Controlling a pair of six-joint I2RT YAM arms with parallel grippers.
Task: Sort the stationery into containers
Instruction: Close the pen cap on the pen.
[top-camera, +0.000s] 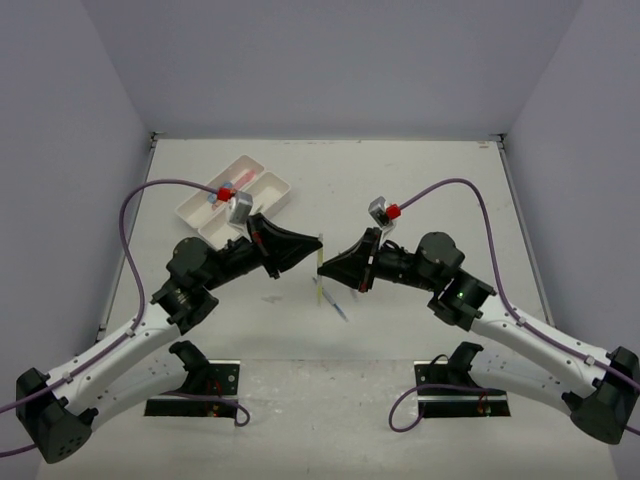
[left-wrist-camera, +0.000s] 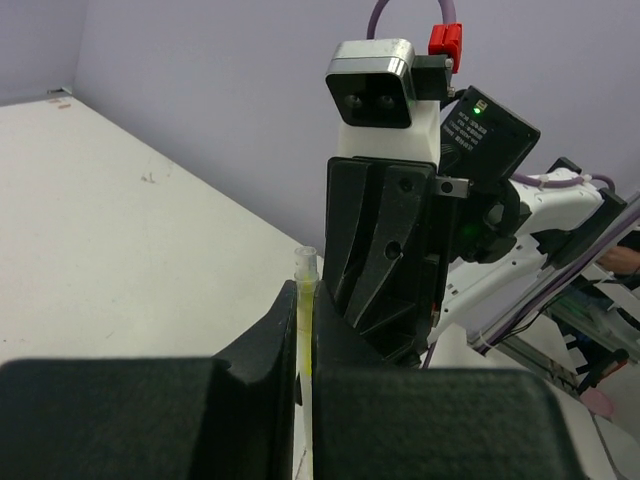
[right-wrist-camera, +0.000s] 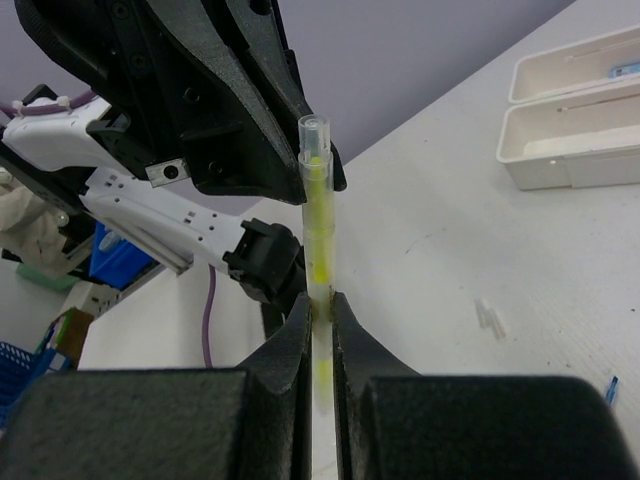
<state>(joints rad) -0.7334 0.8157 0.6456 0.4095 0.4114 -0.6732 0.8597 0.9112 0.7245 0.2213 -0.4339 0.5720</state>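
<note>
A thin clear pen with a yellow core (top-camera: 320, 255) stands upright between my two grippers, above the table's middle. My left gripper (top-camera: 314, 248) is shut on it; in the left wrist view (left-wrist-camera: 305, 300) the pen (left-wrist-camera: 305, 290) sits pinched between the jaws. My right gripper (top-camera: 328, 268) is shut on the same pen (right-wrist-camera: 317, 210), clamping its lower part in the right wrist view (right-wrist-camera: 320, 308). Two white trays (top-camera: 262, 203) lie side by side at the back left, with a few markers (top-camera: 226, 189) in the far one. They also show in the right wrist view (right-wrist-camera: 570, 150).
Thin blue-grey pens (top-camera: 332, 299) lie on the table just below the grippers. A small clear piece (right-wrist-camera: 490, 318) and a blue tip (right-wrist-camera: 610, 390) lie on the table in the right wrist view. The walls close the back and sides.
</note>
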